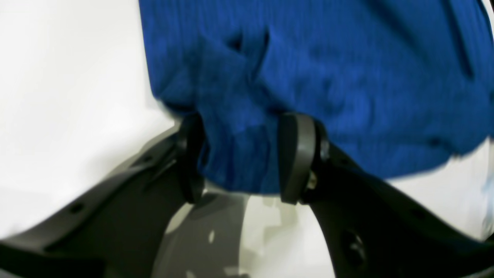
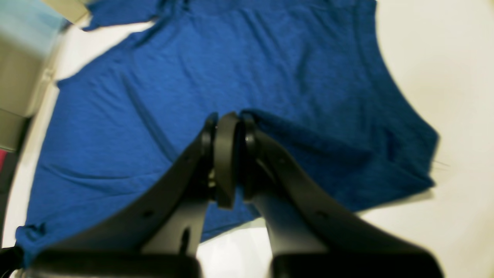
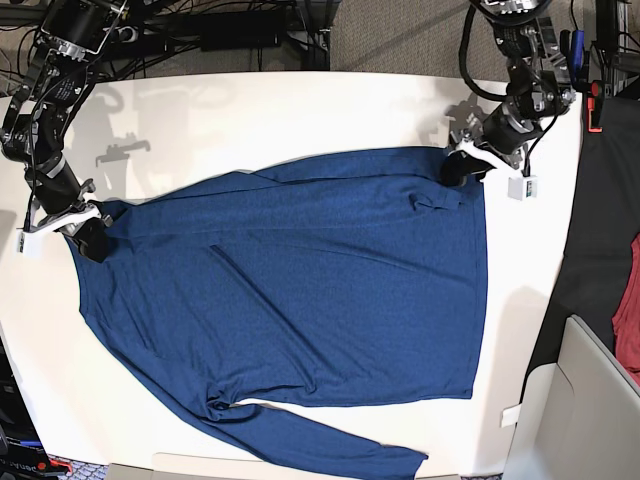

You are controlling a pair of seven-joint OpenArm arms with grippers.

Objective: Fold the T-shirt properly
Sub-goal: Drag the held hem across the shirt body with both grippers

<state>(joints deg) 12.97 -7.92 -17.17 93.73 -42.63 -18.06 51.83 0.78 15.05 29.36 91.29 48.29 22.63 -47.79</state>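
Observation:
The dark blue T-shirt (image 3: 300,280) lies spread flat on the white table (image 3: 300,110), with one long sleeve (image 3: 320,450) trailing along the front edge. At the shirt's far right corner my left gripper (image 3: 462,165) stands open. In the left wrist view the shirt's edge (image 1: 347,77) hangs loose between the left gripper's (image 1: 241,158) spread fingers. My right gripper (image 3: 92,240) is at the shirt's left corner. In the right wrist view the right gripper (image 2: 229,116) is shut, and a raised ridge of the shirt (image 2: 231,58) runs from its tips.
A dark cloth (image 3: 590,250) hangs beyond the table's right edge, with a red cloth (image 3: 630,300) at the frame's edge. A pale box (image 3: 590,400) stands at the bottom right. Cables and arm bases line the back.

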